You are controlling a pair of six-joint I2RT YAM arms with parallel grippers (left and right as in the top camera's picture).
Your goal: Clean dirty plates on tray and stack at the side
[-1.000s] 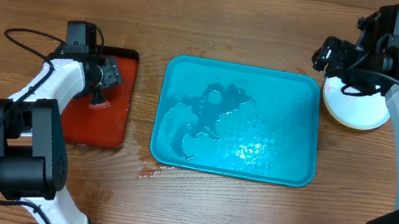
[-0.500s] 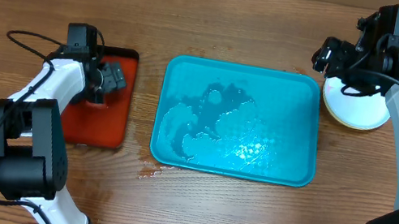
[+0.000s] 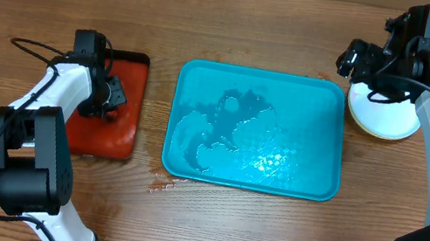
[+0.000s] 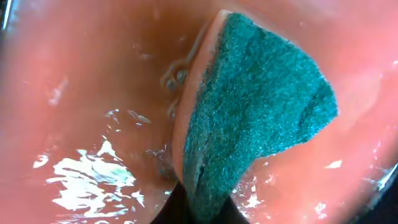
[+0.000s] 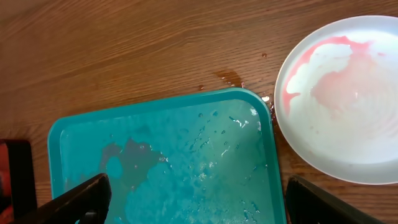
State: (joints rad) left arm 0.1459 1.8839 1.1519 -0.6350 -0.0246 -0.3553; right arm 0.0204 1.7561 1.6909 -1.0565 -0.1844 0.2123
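The turquoise tray [image 3: 258,130] lies in the middle of the table, wet, with no plates on it; it also shows in the right wrist view [image 5: 168,162]. The plates [image 3: 384,119] sit as a stack on the table to the tray's right, partly under my right arm; the top plate [image 5: 345,93] is pale with a red smear. My right gripper [image 5: 199,199] is open and empty, above the tray's far right corner. My left gripper [image 3: 113,94] is over the red tray [image 3: 106,132], shut on a green scouring sponge [image 4: 249,118] that presses on the wet red surface [image 4: 81,93].
Small water drops lie on the wood in front of the turquoise tray's near left corner [image 3: 161,185] and beyond its far right corner [image 5: 227,78]. A black cable [image 3: 33,44] loops left of the left arm.
My left gripper has shifted slightly over the red tray and turned with the sponge. The right arm and the plates have not moved.
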